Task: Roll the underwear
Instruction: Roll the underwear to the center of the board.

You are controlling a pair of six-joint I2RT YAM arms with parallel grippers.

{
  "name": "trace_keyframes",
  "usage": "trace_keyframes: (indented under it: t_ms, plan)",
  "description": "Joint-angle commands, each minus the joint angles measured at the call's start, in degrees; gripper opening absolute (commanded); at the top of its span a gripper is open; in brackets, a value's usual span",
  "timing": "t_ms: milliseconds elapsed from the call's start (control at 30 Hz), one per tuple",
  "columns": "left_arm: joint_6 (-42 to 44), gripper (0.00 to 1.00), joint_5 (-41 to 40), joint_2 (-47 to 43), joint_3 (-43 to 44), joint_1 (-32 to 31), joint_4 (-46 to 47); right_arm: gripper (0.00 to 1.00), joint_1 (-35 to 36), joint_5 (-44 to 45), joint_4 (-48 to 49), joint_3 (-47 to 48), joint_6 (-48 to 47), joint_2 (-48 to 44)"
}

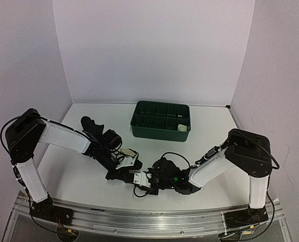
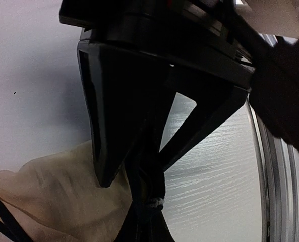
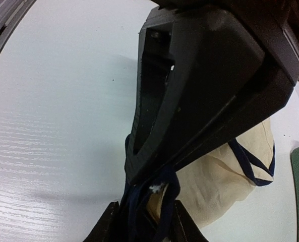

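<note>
The cream underwear with black edging [image 1: 129, 153] hangs bunched between my two grippers near the front middle of the table. My left gripper [image 1: 120, 173] is shut on its dark edging [image 2: 148, 201], with the cream cloth [image 2: 53, 196] to its left. From the right, my right gripper [image 1: 148, 179] meets it. Its fingertips [image 3: 146, 176] are closing on the same dark edging, and the cream cloth [image 3: 215, 181] hangs to their right. A black underwear [image 1: 91, 125] lies crumpled at the back left, behind the left arm.
The green compartment tray [image 1: 159, 133] stands at the back centre, with a cream roll [image 1: 181, 127] in a right-hand compartment. White walls close in the back and both sides. The metal rail [image 1: 149, 214] runs along the near edge.
</note>
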Motion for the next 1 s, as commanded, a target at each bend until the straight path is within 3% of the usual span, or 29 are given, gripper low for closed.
trace_keyframes:
  t_ms: [0, 100, 167, 233, 333, 433, 533, 600, 733, 800, 900, 967]
  plan:
    - [0.1, 0.00, 2.1, 0.8, 2.3, 0.9, -1.3, 0.21, 0.9, 2.5, -0.4, -1.4, -1.8, 1.3]
    - [0.3, 0.00, 2.3, 0.9, 2.5, 1.0, -1.6, 0.03, 1.1, 2.8, -2.7, -1.1, -2.7, 0.9]
    - [0.5, 0.00, 2.4, 1.0, 2.6, 1.0, -1.8, 0.00, 1.5, 2.8, -6.2, 0.0, -3.0, 0.3]
    - [1.0, 0.14, 2.3, 0.8, 2.5, 1.1, -2.2, 0.00, 2.3, 4.7, -12.0, 1.1, -2.6, -0.9]
    - [2.4, 0.51, 2.2, -0.1, 3.7, 1.5, -5.8, 0.00, 4.2, 10.8, -20.2, 2.5, -1.4, -3.1]
    - [5.9, 0.65, 7.4, -0.3, 9.1, 5.2, -16.7, 0.00, 5.7, 13.2, -25.3, 2.4, 1.4, -4.8]
    - [10.3, 0.71, 12.0, 1.2, 16.0, 10.0, -27.9, 0.00, 7.9, 14.9, -28.0, 2.8, 2.4, -5.3]
    - [4.3, 0.74, 10.5, 2.5, 18.8, 12.5, -26.3, 0.00, 9.3, 16.3, -29.4, 3.7, 2.3, -5.0]
    - [-20.7, 0.81, -2.6, 6.7, 21.8, 13.1, -15.7, 0.00, 10.7, 17.1, -31.6, 6.0, 3.8, -4.4]
    - [-29.4, 0.87, -5.5, 9.7, 24.1, 12.7, -15.6, 0.00, 11.4, 17.7, -33.4, 7.6, 4.4, -4.0]
    - [-34.7, 0.83, -8.9, 13.2, 25.6, 11.6, -13.7, 0.00, 11.8, 16.4, -36.0, 9.1, 6.2, -4.0]
    - [-35.3, 0.72, -9.7, 14.1, 25.4, 10.3, -11.7, 0.00, 11.9, 14.5, -39.1, 10.3, 7.6, -4.4]
